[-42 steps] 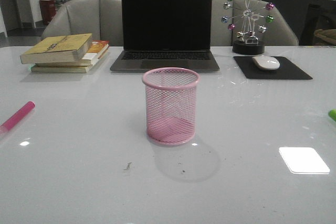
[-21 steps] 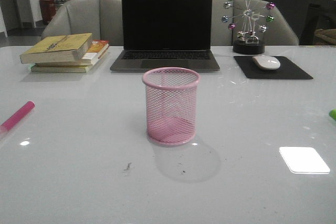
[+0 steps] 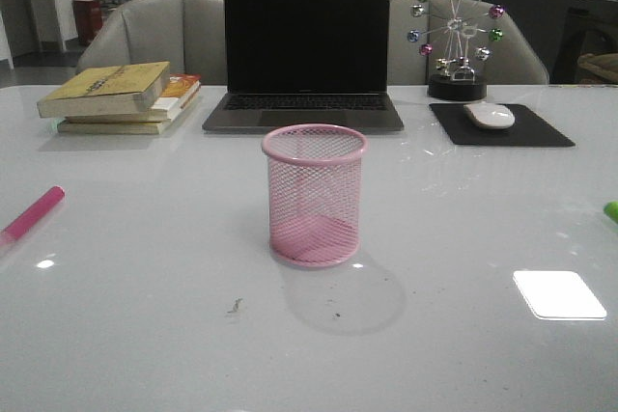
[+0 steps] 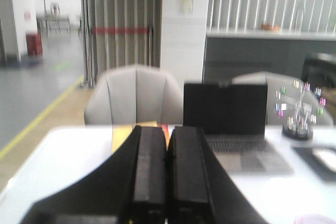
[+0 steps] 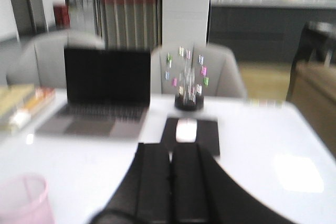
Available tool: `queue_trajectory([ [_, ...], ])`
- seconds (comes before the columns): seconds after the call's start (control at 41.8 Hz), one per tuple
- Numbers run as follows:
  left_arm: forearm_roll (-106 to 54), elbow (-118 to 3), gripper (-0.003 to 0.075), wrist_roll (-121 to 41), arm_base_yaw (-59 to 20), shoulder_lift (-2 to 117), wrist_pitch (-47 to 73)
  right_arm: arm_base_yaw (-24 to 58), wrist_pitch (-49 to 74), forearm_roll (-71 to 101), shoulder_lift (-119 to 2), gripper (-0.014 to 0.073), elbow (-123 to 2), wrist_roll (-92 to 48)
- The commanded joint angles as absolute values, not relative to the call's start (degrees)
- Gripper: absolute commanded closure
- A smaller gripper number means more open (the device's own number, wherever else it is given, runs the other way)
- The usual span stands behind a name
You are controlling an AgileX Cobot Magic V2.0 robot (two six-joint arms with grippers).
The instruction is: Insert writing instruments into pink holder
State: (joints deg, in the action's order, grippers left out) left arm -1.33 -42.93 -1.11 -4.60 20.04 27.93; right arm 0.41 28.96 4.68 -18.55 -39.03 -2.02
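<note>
The pink wire-mesh holder (image 3: pixel 314 195) stands upright and empty in the middle of the white table; its rim also shows in the right wrist view as the holder (image 5: pixel 23 198). A magenta marker (image 3: pixel 31 214) lies flat at the table's left edge. Only a tip of the lime green marker (image 3: pixel 611 210) shows at the right edge. Neither arm appears in the front view. My left gripper (image 4: pixel 168 135) is shut with nothing between its fingers, held above the table. My right gripper (image 5: pixel 170 153) is likewise shut and empty.
Behind the holder sits an open laptop (image 3: pixel 305 55). A stack of books (image 3: pixel 121 96) lies at the back left. A white mouse (image 3: pixel 490 115) on a black pad (image 3: pixel 502 127) and a ball-ornament toy (image 3: pixel 456 36) stand at the back right.
</note>
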Motion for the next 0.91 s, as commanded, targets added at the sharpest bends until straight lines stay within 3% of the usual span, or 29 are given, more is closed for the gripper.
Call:
queue_trajectory([
  [0.0, -2.0, -45.0, 0.0627, -0.7, -5.0, 23.8, 29.0, 0.5, 30.6, 4.4, -23.2, 0.0567, -41.0, -2.5],
  [0.144, -2.3, -44.9, 0.0627, -0.7, -5.0, 27.9, 37.1, 0.5, 34.8, 4.4, -28.1, 0.0567, -39.1, -2.5],
  [0.431, -2.4, -41.8, 0.061, -0.7, -5.0, 34.0, 38.1, 0.5, 38.4, 4.4, -37.2, 0.0554, -34.8, -2.5],
  [0.503, -2.4, -41.6, 0.0527, -1.2, -5.0, 35.3, 38.6, 0.5, 39.5, 4.4, -39.6, 0.0476, -34.9, -2.5],
  [0.67, -3.9, -41.6, 0.0204, -3.3, -5.1, 36.6, 38.6, 0.5, 39.5, 4.3, -45.3, 0.0165, -35.4, -2.5],
  [0.742, -6.6, -41.6, 0.0175, -5.6, -6.6, 36.7, 38.4, -0.1, 39.4, 4.1, -48.4, 0.0147, -36.4, -1.4],
  [0.886, -10.4, -41.6, 0.0206, -10.3, -13.2, 36.7, 38.4, -3.4, 39.2, 3.8, -56.8, 0.0178, -40.5, -0.4],
])
